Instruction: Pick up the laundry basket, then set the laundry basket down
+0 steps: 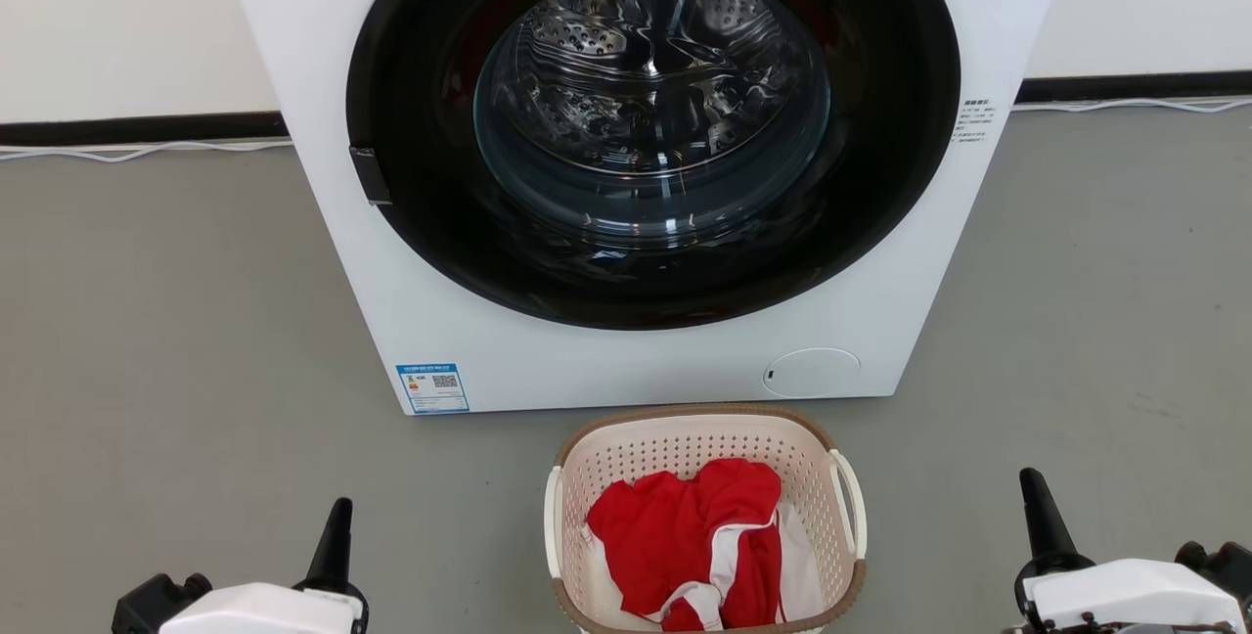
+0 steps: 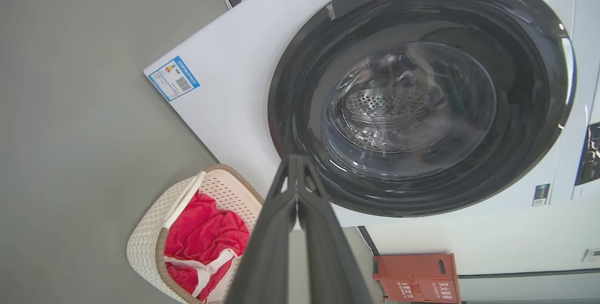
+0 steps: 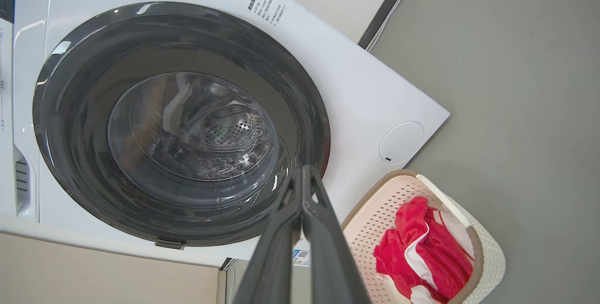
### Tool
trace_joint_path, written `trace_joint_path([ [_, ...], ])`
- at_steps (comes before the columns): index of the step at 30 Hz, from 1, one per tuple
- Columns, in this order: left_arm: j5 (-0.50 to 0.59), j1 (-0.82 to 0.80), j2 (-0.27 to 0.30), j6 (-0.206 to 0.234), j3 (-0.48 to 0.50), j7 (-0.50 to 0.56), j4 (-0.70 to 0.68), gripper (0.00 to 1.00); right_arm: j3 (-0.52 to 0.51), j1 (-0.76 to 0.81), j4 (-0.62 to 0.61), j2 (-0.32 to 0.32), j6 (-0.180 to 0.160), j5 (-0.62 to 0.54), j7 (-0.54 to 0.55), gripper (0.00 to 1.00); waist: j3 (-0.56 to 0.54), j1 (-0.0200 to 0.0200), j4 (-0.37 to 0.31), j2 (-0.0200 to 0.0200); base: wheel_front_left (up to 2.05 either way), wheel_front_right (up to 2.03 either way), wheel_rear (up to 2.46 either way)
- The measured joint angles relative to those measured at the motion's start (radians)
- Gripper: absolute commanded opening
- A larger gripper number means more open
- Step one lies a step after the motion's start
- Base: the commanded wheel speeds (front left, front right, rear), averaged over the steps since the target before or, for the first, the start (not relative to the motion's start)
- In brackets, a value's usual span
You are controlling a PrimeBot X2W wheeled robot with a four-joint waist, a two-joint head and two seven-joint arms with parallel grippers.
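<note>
Cream basket sits on floor by washer, apart from left gripper and right gripper; jaws pressed together, empty.

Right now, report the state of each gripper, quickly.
Left gripper: shut, holding nothing.
Right gripper: shut, holding nothing.

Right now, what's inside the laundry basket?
Crumpled red and white clothing lies inside the laundry basket, bunched toward the near end. It covers most of the basket's bottom, so whatever might be underneath the cloth cannot be seen.
</note>
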Motion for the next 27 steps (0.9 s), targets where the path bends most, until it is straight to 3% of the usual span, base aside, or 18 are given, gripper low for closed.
trace_joint_path([
  [27,-0.242,-0.005,-0.011,-0.036,0.027,0.072,-0.056,0.00,-0.012,-0.021,-0.048,0.004,0.000,0.316,0.074,0.00,0.006,-0.0001,0.006,0.0000,0.00,0.00,0.00],
])
